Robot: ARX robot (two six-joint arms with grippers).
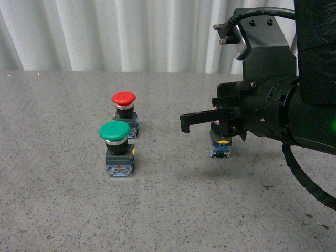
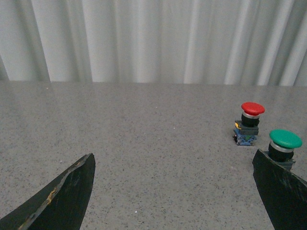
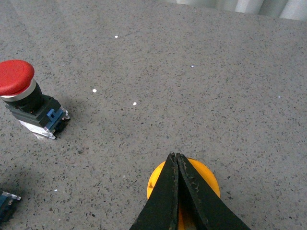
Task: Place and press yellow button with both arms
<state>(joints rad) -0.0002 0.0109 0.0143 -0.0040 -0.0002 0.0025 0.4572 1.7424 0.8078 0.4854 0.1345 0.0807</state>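
1. The yellow button (image 1: pixel 220 147) stands upright on the grey speckled table (image 1: pixel 63 199), right of centre and well apart from the other two buttons. From the front only its dark base, with blue and yellow bits, shows under the arm.
2. The right arm (image 1: pixel 283 113) reaches in from the right. Its right gripper (image 1: pixel 185 123) points leftward, low over the yellow button.
3. Its wrist camera shows the two black fingers (image 3: pixel 165 191) pressed flat together with no gap and nothing between them. They lie across the yellow cap (image 3: pixel 208 181), and their tips reach its far edge. I cannot tell whether they touch the cap or sit just above it.
4. The left gripper (image 2: pixel 172 158) shows only in its own wrist camera. Its fingers (image 2: pixel 62 194) are spread wide and have hold of nothing, with only bare table between them.
5. The green button (image 1: pixel 116 144) stands upright left of centre. In the left wrist view the right-hand finger partly covers its base.
6. The red button (image 1: pixel 124 107) stands upright just behind the green one, nearer the white curtain (image 1: pixel 105 31).
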